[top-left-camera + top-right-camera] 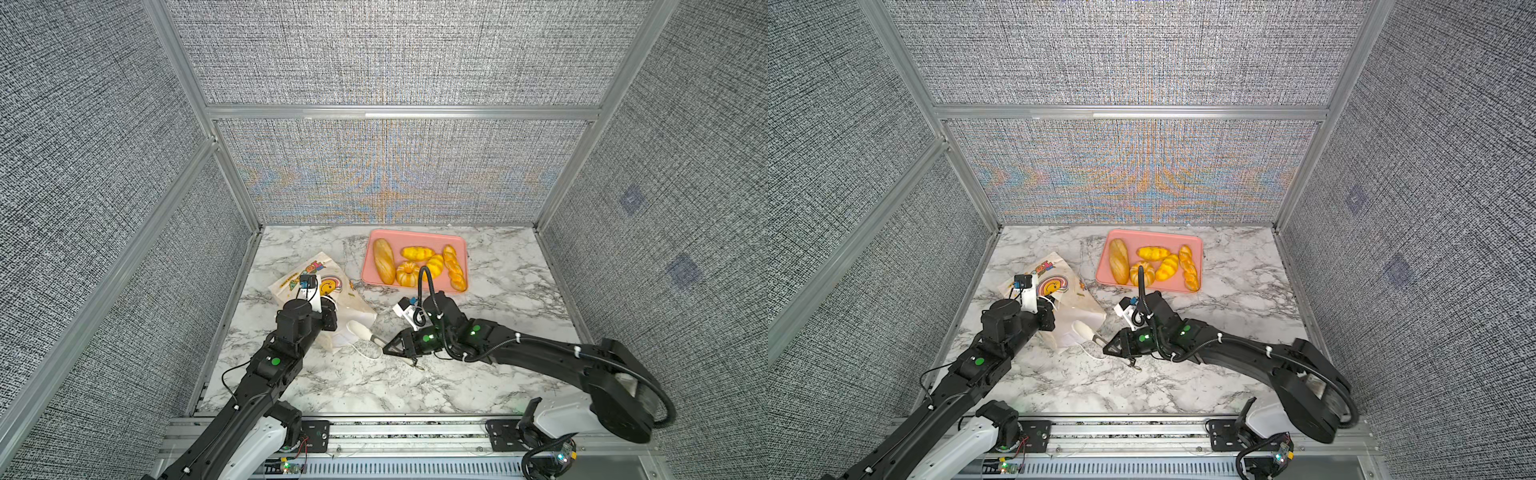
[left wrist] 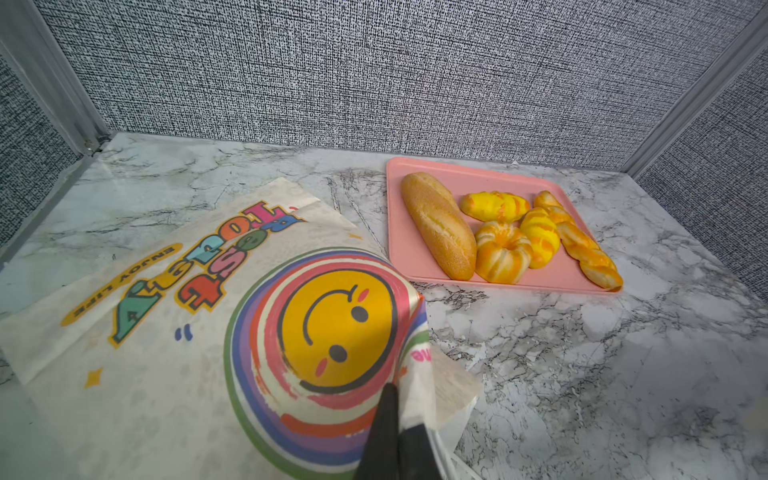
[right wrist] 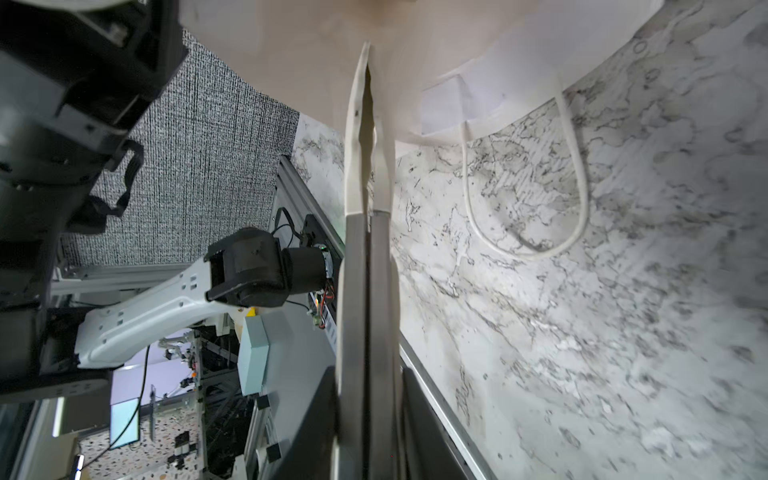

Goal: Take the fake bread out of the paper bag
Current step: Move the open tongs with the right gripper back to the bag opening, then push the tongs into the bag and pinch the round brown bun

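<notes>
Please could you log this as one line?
left gripper: shut on paper bag; right gripper: shut on tongs; fake bread: five on tray

Black arms (image 1: 249, 399); green dots (image 1: 274, 361); white base links (image 1: 561, 411); looping black cables (image 1: 419, 286).

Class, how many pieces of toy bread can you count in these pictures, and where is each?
5, all on the pink tray. In a top view: long loaf at left, braided stick at right; between them ring cake, far croissant, near croissant. The paper bag may hide more.

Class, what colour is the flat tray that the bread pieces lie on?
Plain pink. The tray shows best in the left wrist view.
</notes>
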